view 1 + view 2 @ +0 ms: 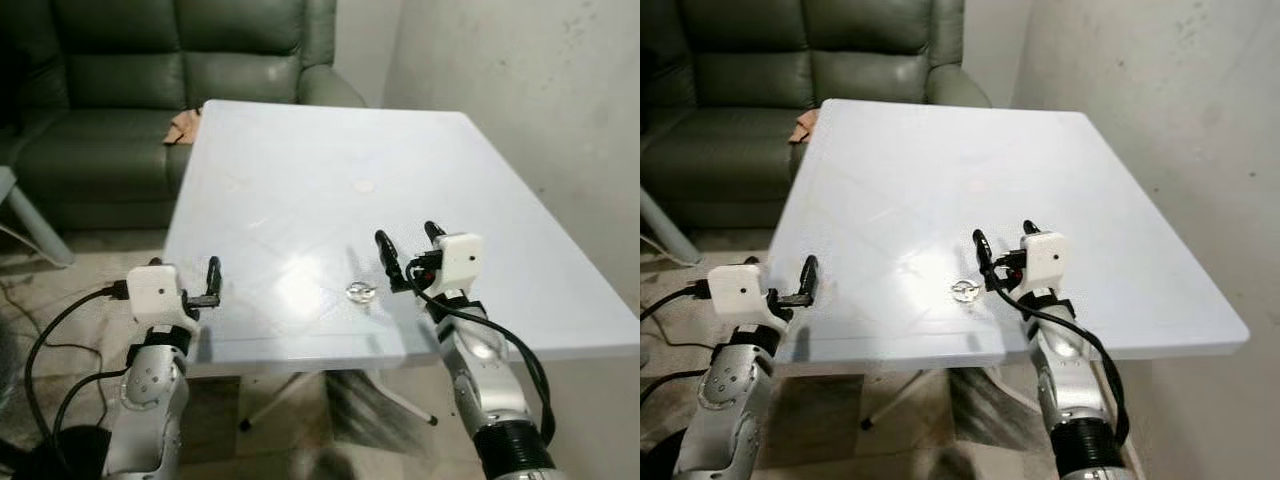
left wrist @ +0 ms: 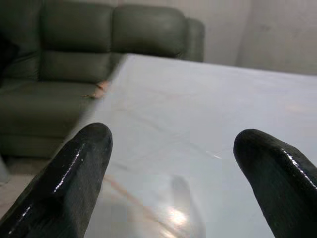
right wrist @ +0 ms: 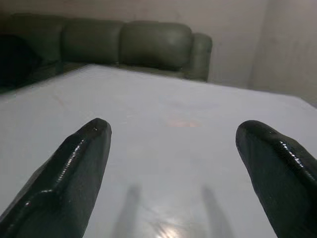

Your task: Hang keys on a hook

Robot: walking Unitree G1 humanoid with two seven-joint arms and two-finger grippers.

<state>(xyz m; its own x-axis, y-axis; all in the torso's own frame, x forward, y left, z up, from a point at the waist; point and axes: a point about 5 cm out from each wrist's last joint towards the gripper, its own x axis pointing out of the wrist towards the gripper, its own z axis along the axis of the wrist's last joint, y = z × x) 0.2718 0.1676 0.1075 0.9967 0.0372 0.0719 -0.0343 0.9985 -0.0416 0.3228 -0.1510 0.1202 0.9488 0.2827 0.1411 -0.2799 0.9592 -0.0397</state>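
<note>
A small silver bunch of keys [image 1: 359,292] lies on the white table [image 1: 330,140], close to its front edge. My right gripper [image 1: 405,235] is over the table just right of the keys and slightly beyond them, open and holding nothing. In the right wrist view its fingertips [image 3: 96,134] stand wide apart over bare tabletop, and the keys are out of that view. My left gripper [image 1: 185,268] is at the table's front left corner, open and empty, its fingers [image 2: 84,163] pointing across the table. No hook is in view.
A dark green sofa [image 1: 150,80] stands behind the table on the left, with a small orange thing [image 1: 183,127] on its seat at the table's corner. A bare wall [image 1: 540,80] runs along the right. Black cables [image 1: 40,350] lie on the floor at left.
</note>
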